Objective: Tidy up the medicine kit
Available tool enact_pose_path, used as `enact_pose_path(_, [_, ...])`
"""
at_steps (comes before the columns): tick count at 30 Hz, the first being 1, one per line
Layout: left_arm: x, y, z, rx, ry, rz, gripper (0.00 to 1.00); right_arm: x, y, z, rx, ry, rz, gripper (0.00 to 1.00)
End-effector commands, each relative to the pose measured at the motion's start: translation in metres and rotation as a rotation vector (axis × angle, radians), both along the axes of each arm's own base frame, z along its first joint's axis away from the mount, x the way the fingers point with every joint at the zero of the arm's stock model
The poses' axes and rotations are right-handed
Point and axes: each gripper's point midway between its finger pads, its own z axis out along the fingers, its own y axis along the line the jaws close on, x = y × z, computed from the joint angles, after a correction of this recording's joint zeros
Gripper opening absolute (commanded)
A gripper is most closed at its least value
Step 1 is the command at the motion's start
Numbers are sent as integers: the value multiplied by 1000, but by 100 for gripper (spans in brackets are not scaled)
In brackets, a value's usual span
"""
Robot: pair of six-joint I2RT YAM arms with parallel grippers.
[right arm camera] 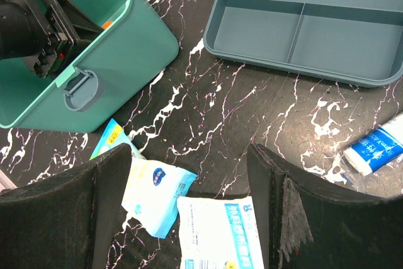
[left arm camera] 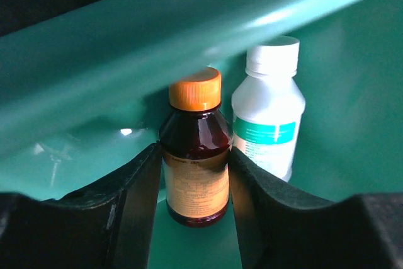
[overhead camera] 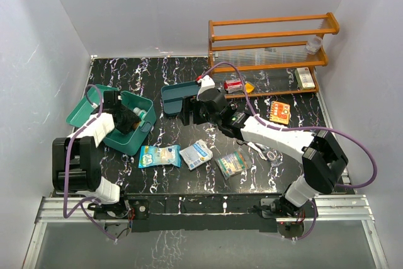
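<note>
The teal-green medicine kit stands open at the left, its lid leaning back; it also shows in the right wrist view. My left gripper reaches down into it. In the left wrist view the gripper is shut on a brown bottle with an orange cap, which lies on its side on the kit floor. A white bottle with a green label lies just right of it. My right gripper hovers open and empty over the table above two packets.
A shallow blue-teal divided tray lies behind the right gripper. Packets lie at the front middle. An orange box and an orange wooden rack are at the back right. A blue-white tube lies near the tray.
</note>
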Motion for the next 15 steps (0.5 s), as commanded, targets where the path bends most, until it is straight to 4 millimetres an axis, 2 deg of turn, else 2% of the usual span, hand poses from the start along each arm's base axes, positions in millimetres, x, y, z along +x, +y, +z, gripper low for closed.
enact_pose_path(1, [5,-7,0,-71,-25,45,41,10,3,17,27,-42,-17,72])
enact_pose_path(9, [16,-13,11,-126,-77,73,36,11,5,16,27,-38,-11,72])
enact_pose_path(13, [9,-10,12,-106,-41,92,37,11,6,17,29,-38,-8,72])
enact_pose_path(15, [4,-3,16,-69,-27,97,42,11,6,18,31,-37,-8,72])
